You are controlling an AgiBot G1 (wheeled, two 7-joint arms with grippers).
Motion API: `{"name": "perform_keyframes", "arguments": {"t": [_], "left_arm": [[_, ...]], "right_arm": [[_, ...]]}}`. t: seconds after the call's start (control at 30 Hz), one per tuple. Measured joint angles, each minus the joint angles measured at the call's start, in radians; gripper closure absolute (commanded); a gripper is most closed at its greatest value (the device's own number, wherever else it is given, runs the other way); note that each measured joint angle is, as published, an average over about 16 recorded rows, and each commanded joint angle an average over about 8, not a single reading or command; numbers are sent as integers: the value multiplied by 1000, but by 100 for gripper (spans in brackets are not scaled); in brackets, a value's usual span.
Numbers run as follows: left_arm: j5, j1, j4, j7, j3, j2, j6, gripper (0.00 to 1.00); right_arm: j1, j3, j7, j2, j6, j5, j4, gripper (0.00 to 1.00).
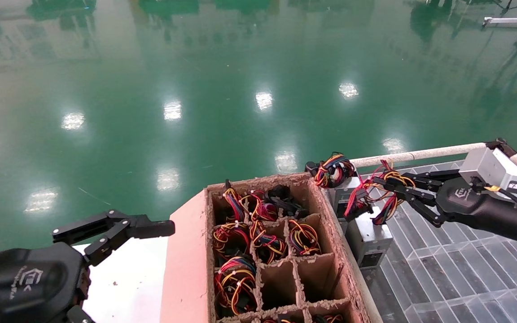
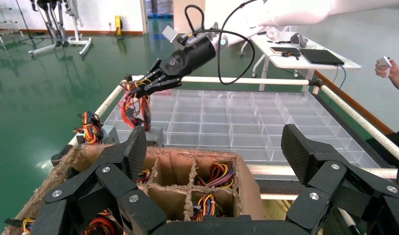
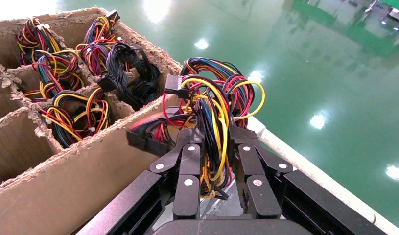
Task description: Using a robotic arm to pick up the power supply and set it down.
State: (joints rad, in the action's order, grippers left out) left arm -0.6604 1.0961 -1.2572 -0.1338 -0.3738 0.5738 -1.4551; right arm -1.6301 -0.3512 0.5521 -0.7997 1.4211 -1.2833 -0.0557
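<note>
Pinching the wire bundle (image 3: 214,112) between narrowed fingers (image 3: 187,169), the right gripper (image 1: 386,190) holds the power supply (image 1: 368,237) by its harness, the grey box standing on the clear divided tray (image 1: 456,269) | cardboard box (image 1: 326,215) wall just beside, open tray cells beyond | left gripper (image 1: 119,229) parked, fingers spread wide.

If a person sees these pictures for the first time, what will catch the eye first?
Probably the right hand, shut on the bright wire bundle of a power supply beside the brown divided cardboard box. Next, the box's compartments, many stuffed with coloured wires, some empty. The left hand hangs open, left of the box.
</note>
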Motion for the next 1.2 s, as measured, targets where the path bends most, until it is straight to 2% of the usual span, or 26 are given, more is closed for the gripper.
{"name": "perform_keyframes", "arguments": {"t": [0.2, 0.23, 0.27, 0.87, 1.2], "left_arm": [[0, 0, 0, 0, 0, 0, 0, 0], [0, 0, 0, 0, 0, 0, 0, 0], [0, 0, 0, 0, 0, 0, 0, 0], [0, 0, 0, 0, 0, 0, 0, 0], [0, 0, 0, 0, 0, 0, 0, 0]], "right_arm": [[-1, -5, 7, 2, -1, -6, 19, 11], [-1, -6, 7, 2, -1, -7, 21, 2], [-1, -7, 8, 2, -1, -8, 23, 0], [-5, -9, 4, 4, 3, -12, 23, 0], [-16, 0, -14, 20, 42, 3, 23, 0]]}}
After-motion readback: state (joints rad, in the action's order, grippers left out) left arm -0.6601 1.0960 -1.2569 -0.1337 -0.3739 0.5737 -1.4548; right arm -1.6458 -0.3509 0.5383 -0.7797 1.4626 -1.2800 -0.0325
